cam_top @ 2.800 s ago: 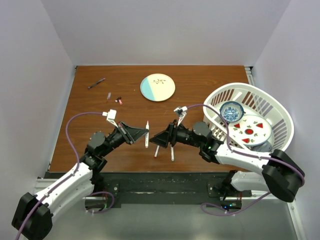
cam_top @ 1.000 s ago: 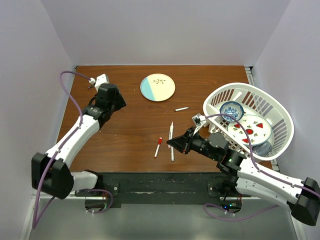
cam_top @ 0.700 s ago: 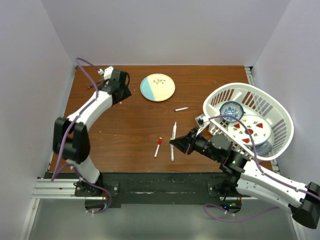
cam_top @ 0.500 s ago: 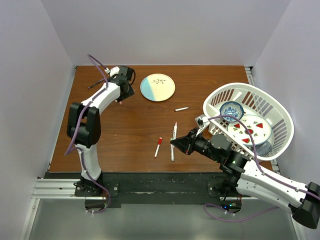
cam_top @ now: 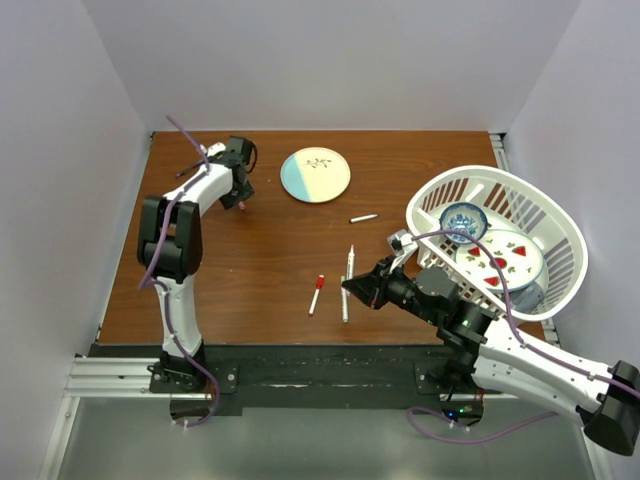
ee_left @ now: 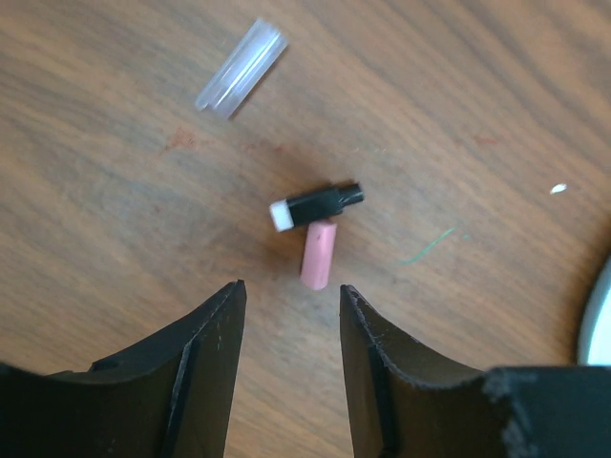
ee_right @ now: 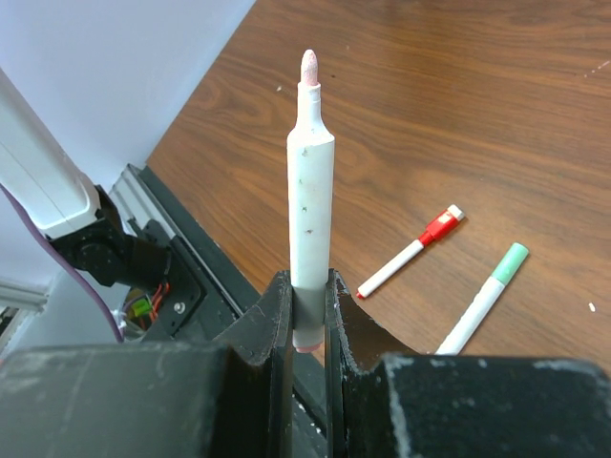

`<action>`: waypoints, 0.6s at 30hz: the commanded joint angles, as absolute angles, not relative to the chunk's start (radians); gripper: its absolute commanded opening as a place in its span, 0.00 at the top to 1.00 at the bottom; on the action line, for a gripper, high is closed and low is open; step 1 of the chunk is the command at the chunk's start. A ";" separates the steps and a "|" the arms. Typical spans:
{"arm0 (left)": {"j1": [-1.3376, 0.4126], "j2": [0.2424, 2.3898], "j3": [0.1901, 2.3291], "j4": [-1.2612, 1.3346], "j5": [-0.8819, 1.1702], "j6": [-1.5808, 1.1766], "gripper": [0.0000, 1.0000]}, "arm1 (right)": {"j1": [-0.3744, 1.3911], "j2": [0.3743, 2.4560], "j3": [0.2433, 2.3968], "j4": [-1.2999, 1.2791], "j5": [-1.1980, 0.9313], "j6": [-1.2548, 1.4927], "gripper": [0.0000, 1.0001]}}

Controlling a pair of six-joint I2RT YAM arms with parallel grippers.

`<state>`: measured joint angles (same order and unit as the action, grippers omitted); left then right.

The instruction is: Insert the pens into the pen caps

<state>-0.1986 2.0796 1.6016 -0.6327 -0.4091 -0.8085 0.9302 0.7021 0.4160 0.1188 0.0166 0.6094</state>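
My left gripper [ee_left: 289,291] hovers low over the table's far left, open, with nothing between its fingers. Just beyond its tips lies a pink pen cap [ee_left: 318,253]. A black cap with a white end [ee_left: 315,203] touches the pink one, and a pale clear cap [ee_left: 241,81] lies farther off. In the top view the left gripper [cam_top: 237,193] covers these caps. My right gripper [ee_right: 307,281] is shut on a white pen [ee_right: 310,181], held about level with its bare pinkish tip toward the back. On the table lie a red-capped pen [cam_top: 316,294], a green-capped pen [ee_right: 487,296] and another white pen [cam_top: 363,217].
A round white and pale-blue plate [cam_top: 315,175] sits at the back middle. A white basket [cam_top: 545,215] at the right holds a blue bowl and a strawberry-patterned plate. Side walls close in the table on the left and right.
The left arm has swung from mid-left to the far-left corner over the caps, its jaws now partly open. The right arm has moved a little and closed on the white pen.
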 commanded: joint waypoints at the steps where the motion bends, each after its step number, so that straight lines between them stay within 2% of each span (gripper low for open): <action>1: -0.193 2.082 1.621 -0.535 -0.413 -0.767 0.52 | 0.931 0.706 0.448 0.130 0.041 0.588 1.00; 18: -0.172 2.161 1.640 -0.543 -0.420 -0.775 0.55 | 0.934 0.660 0.440 0.097 0.063 0.569 1.00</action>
<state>-0.1921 2.1494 1.6016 -0.5694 -0.4046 -0.7818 0.9302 0.6811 0.4164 0.1040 0.0364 0.5930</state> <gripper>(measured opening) 0.465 0.125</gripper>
